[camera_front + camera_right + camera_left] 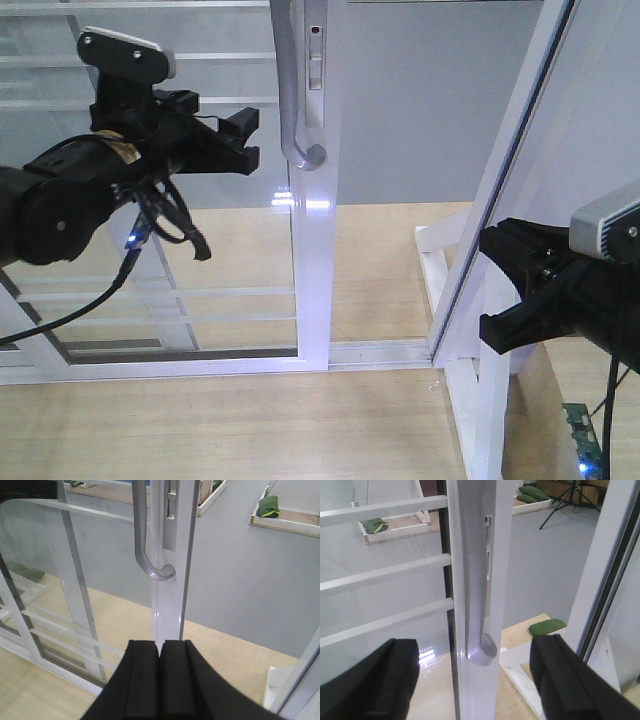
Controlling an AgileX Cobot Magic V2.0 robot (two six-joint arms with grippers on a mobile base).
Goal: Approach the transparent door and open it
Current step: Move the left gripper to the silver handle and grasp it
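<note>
We see the transparent door (312, 260), a tall clear-glass panel in a glossy white frame with thin white crossbars, standing upright ahead on the pale wooden floor (200, 430). Its curved grey metal pull handle (288, 90) runs vertically down the stile and hooks in at the bottom.

The left gripper (247, 140) is the nearer one. It sits at the height of the handle's lower hook, just to that hook's left in the front view, and its black fingers (365, 680) are spread wide. From the left wrist the handle stands midway between them, long axis up and down, so the reach is straight ahead. The gap seems short, but we cannot judge depth well enough to rule out contact.

The right gripper (497, 290) hangs low and well apart to the right, pads pressed together, beside a tilted white-framed panel (500, 180).

The handle's top is cut off in every view, and the glass glare lies near the left fingertips.
</note>
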